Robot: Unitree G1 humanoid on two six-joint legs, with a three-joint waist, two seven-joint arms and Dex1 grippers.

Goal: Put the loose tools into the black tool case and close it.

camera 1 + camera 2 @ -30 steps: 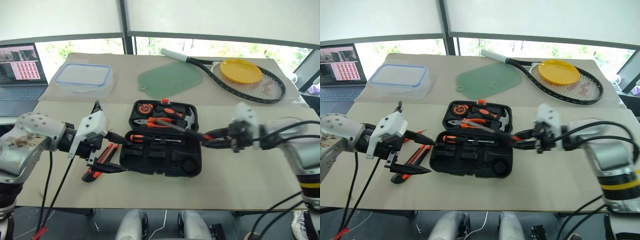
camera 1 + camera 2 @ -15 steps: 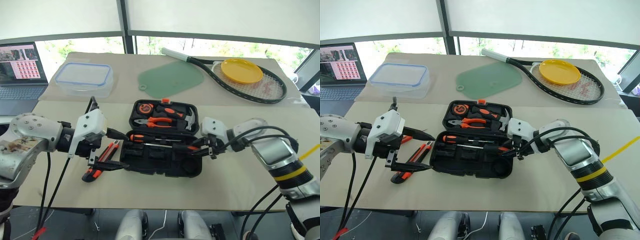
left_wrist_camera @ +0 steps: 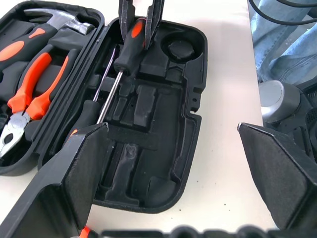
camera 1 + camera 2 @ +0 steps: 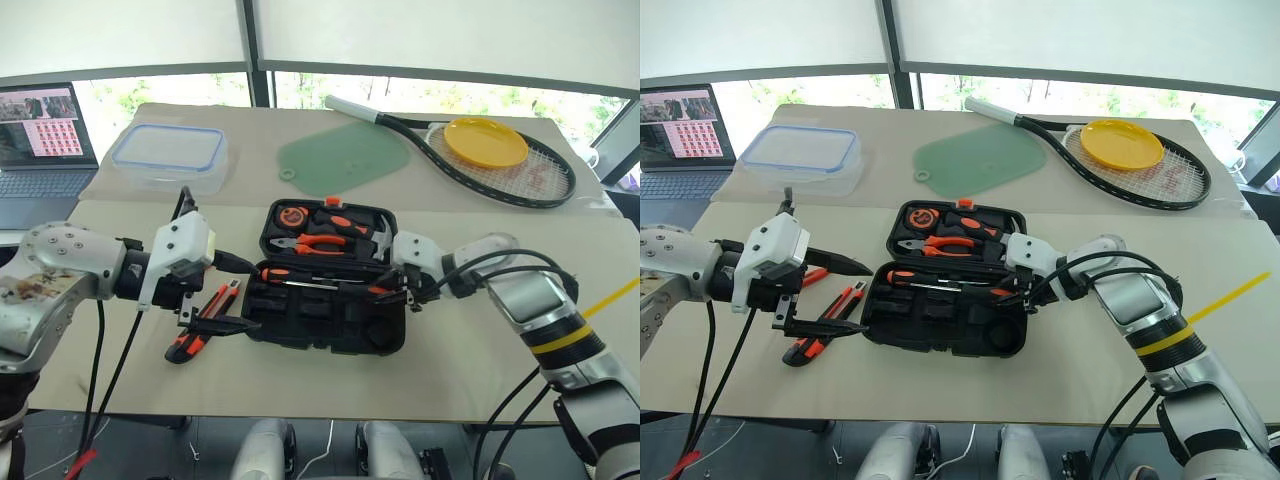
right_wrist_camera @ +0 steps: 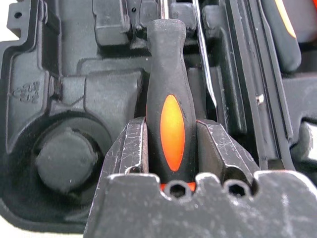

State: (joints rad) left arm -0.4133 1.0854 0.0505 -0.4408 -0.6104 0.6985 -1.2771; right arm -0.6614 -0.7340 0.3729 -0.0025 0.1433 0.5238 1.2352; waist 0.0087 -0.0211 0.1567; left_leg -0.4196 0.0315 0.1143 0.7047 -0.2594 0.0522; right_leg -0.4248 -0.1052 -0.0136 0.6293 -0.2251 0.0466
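I see the black tool case lying open at the centre of the frame on the worktop, lid half toward the top, tray half toward the bottom. The lid half holds the orange-handled pliers, a hammer and a tape measure.

The right hand reaches in from the right of the frame and is clamped on an orange-and-black screwdriver — its fingers press both sides of the handle, and the handle sits low over the tray recesses. A second screwdriver already lies in the tray along the hinge side, with a thin shaft beside it.

The left hand stands at the left edge of the case, fingers wide apart, holding nothing. Beneath it, on the worktop just left of the case, lies the orange-black utility knife — outside the case, with another red tool partly hidden beside it.

In the upper part of the frame I note a clear blue-rimmed container, a green mat, a racket carrying a yellow plate, and a laptop at the upper left.
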